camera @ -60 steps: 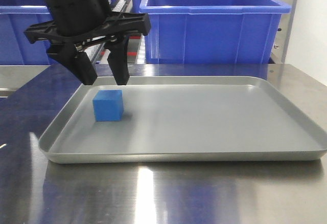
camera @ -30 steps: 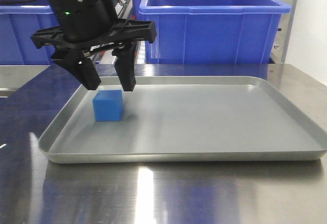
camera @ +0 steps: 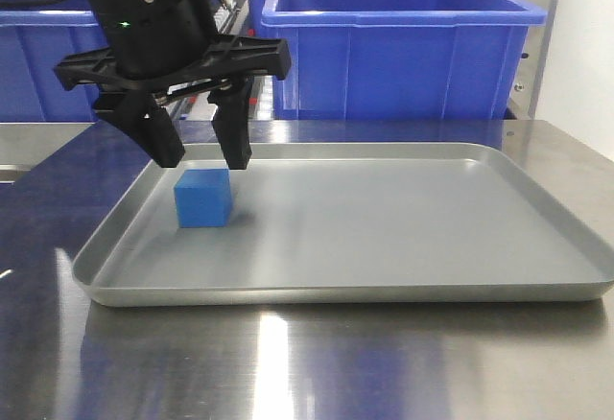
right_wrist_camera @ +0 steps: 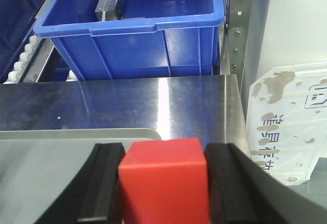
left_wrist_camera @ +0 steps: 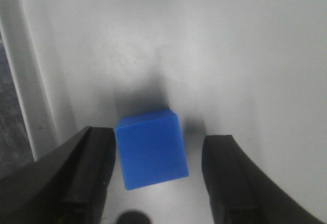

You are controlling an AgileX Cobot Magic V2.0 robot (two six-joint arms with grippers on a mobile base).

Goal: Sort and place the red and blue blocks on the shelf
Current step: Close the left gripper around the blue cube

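The blue block [camera: 202,198] rests in the left part of the shallow grey tray [camera: 336,293]. My left gripper [camera: 202,156] hangs open just above the block, one finger to each side. In the left wrist view the blue block [left_wrist_camera: 152,150] lies between the spread fingers of my left gripper [left_wrist_camera: 157,138], nearer the left one, with a gap on the right. My right gripper [right_wrist_camera: 164,152] is shut on the red block [right_wrist_camera: 164,183], held above the tray's corner [right_wrist_camera: 61,147]. The shelf's steel upright [right_wrist_camera: 235,29] stands behind.
Two large blue bins [camera: 403,36] [camera: 38,56] stand behind the tray beyond the steel surface. In the right wrist view a blue bin [right_wrist_camera: 133,35] holds a metal part. A white printed plastic sheet [right_wrist_camera: 291,111] leans at the right.
My left gripper has moved slightly right and down towards the blue block, then held almost still. It stays open. The block has not moved.
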